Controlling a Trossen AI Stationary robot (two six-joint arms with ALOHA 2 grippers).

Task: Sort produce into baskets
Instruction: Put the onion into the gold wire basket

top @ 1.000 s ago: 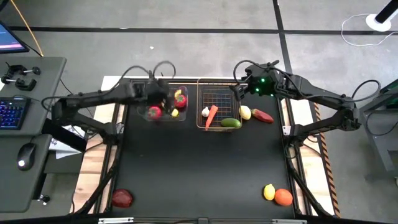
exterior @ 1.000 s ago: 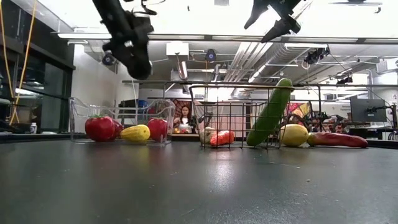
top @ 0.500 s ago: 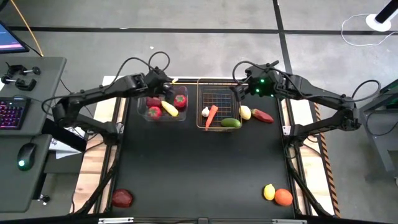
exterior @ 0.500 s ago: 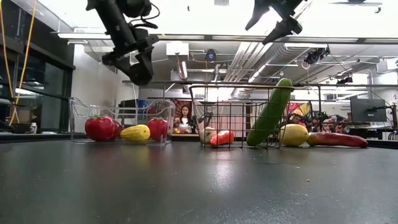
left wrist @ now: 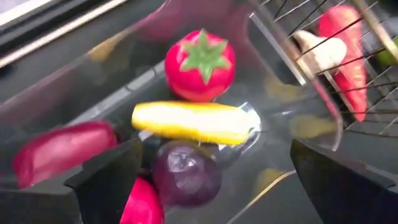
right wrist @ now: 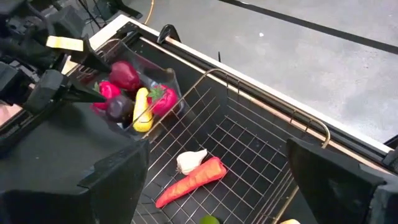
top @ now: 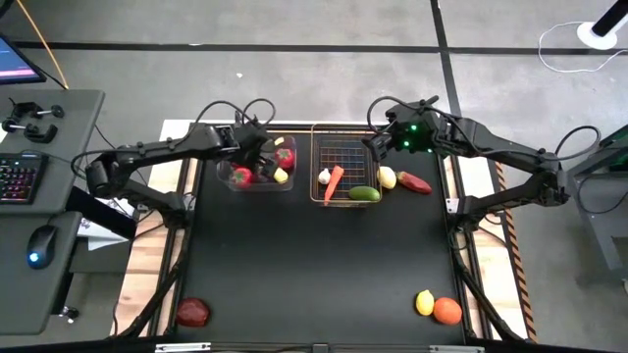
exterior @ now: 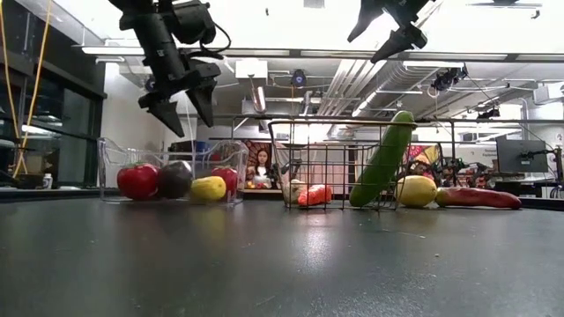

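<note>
Above the clear plastic bin (top: 257, 165), left gripper (exterior: 180, 99) hanging with fingers spread apart and nothing between them. A second ago, partly open and lower over that bin; half a second ago, rising; now open and clear of the rim. New since then: a dark purple fruit (left wrist: 186, 175) lying in the bin, touching the yellow banana (left wrist: 191, 121) and just beside a red apple (exterior: 139, 180); absent from the low view a second back. Judged from that: a drop just completed, one more item sorted. Also in the bin, a red piece with a green leafy top (left wrist: 199, 64) and another red piece (left wrist: 59, 151) at the edge of the left wrist view.

Farther out, over the far right corner of the copper wire basket (top: 343, 149), right gripper (exterior: 388, 26) raised high, fingers parted, empty, unmoved across the three moments. Inside the basket: white garlic (right wrist: 191, 160), carrot (right wrist: 191, 181), and green cucumber (exterior: 384, 158) leaning tilted against the mesh wall.

Just outside the basket on the right side, touching or nearly touching its wire: a yellow lemon (top: 388, 177) and a long red piece (top: 415, 182), neither yet binned. At the near edge of the table (top: 314, 265), well apart from both containers: a dark red fruit (top: 192, 312) at the left corner, a second lemon (top: 424, 302) and an orange (top: 447, 311) touching each other at the right. Five items left by this count; task well underway, not done.
</note>
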